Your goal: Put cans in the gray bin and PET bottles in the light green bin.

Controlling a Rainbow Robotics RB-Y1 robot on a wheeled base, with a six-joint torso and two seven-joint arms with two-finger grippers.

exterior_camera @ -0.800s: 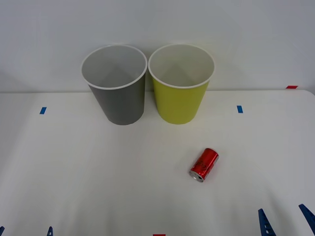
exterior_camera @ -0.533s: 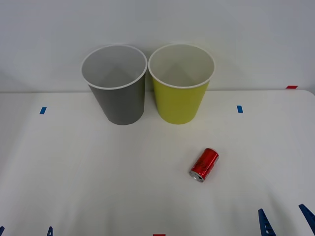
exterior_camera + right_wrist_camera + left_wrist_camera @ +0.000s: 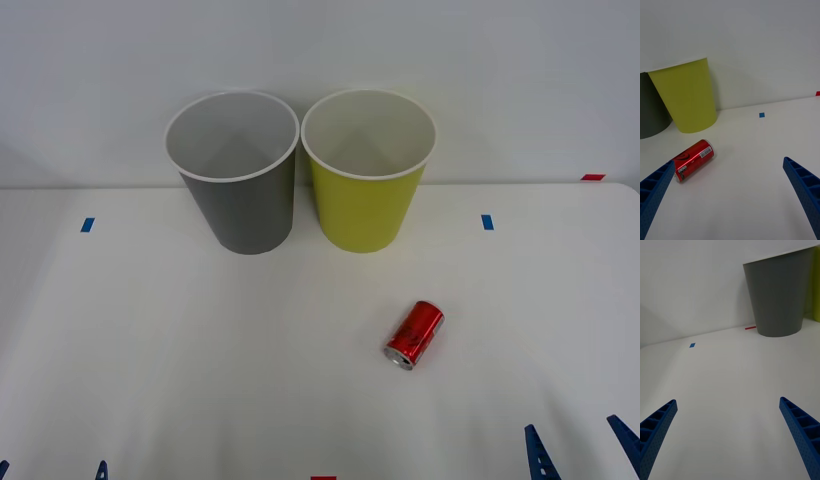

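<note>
Nothing has moved since the earlier frames: we see the red can (image 3: 415,335) lying on its side on the white table (image 3: 200,350), in front of the light green bin (image 3: 368,170). Beside that bin stands the gray bin (image 3: 234,170). Both our right gripper (image 3: 580,450) and left gripper (image 3: 50,470) are spread wide with nothing between the fingers, low at the near table edge.

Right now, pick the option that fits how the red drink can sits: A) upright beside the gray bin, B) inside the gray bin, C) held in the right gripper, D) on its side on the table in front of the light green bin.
D: the red drink can lies on its side on the table, in front of the light green bin and clear of both open grippers.
</note>
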